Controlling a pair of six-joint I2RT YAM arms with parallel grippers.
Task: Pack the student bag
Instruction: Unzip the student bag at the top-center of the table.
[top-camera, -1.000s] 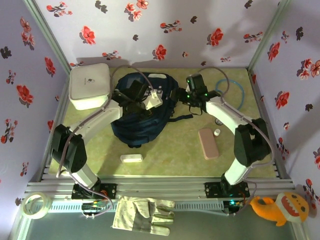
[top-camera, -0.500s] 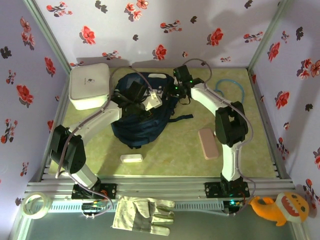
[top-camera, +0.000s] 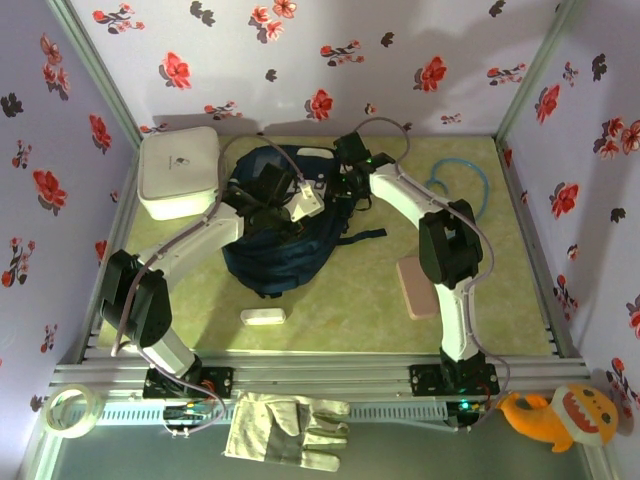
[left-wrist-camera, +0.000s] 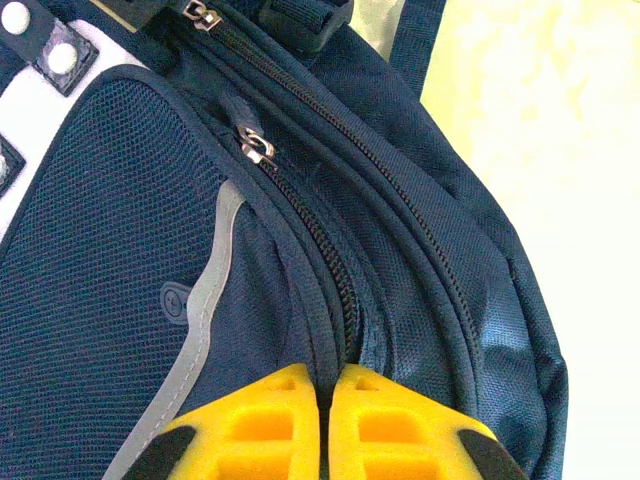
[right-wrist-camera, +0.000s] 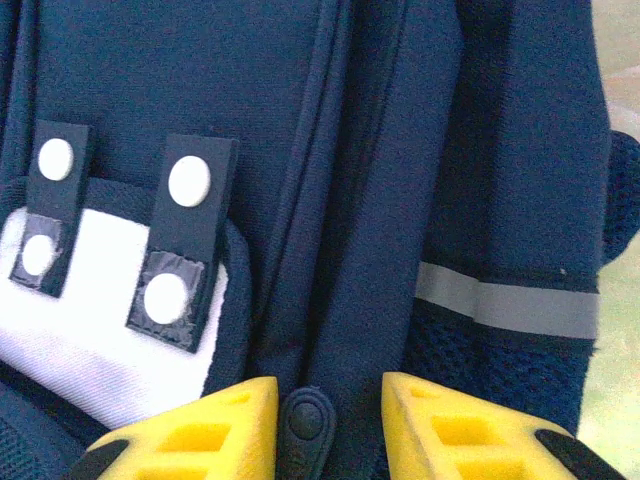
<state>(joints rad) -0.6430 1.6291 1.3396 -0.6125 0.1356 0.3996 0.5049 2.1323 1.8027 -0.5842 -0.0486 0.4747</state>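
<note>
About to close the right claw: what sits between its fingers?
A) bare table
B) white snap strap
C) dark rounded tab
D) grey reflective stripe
C: in the right wrist view the right claw is open, with a dark rounded tab of the student bag sitting in its gap.

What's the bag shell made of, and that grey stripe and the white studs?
Student bag: matte woven synthetic, likely nylon or polyester; the weave shows. Grey stripe: smooth, faintly shiny tape, probably reflective. White studs: smooth round snaps, plastic or painted metal; I cannot tell which.
</note>
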